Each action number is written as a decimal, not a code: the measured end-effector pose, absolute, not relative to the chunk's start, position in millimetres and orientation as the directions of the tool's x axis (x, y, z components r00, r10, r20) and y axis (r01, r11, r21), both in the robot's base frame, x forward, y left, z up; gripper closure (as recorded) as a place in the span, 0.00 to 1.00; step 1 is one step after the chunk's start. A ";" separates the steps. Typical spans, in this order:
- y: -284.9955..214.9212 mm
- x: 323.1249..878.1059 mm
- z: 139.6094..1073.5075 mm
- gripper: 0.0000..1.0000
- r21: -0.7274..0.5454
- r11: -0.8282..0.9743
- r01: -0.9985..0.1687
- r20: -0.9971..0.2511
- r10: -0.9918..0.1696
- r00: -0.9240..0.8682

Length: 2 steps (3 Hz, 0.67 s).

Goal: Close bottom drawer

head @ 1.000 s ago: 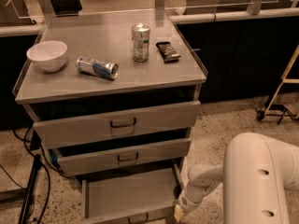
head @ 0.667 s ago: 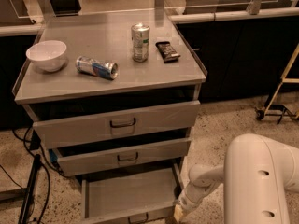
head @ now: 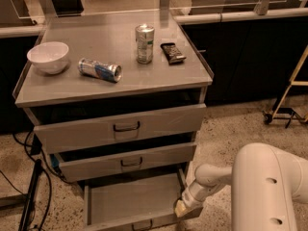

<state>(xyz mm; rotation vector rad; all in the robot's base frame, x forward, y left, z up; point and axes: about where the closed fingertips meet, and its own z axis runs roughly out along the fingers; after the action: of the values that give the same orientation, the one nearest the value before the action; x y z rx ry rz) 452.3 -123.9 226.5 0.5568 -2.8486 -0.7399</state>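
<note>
1. The bottom drawer (head: pixel 130 201) stands pulled well out at the foot of the cabinet (head: pixel 159 83).
2. My tool (head: pixel 185 207) is at the drawer's right front corner; I cannot tell whether it's apart or together.
3. Next, I judge, push it straight in.

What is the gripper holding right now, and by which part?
Cannot tell. The gripper sits at the right front corner of the bottom drawer; no grasp shows.
</note>
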 end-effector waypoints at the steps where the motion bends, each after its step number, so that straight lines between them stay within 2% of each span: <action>1: -125.6 454.3 224.0 1.00 0.493 0.817 -0.298 0.052 -0.370 -0.928; 2: -131.1 447.4 219.2 1.00 0.487 0.831 -0.270 0.076 -0.348 -0.934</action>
<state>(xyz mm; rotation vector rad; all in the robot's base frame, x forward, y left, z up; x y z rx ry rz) 447.4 -131.1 219.2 0.4843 -2.8497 -0.7223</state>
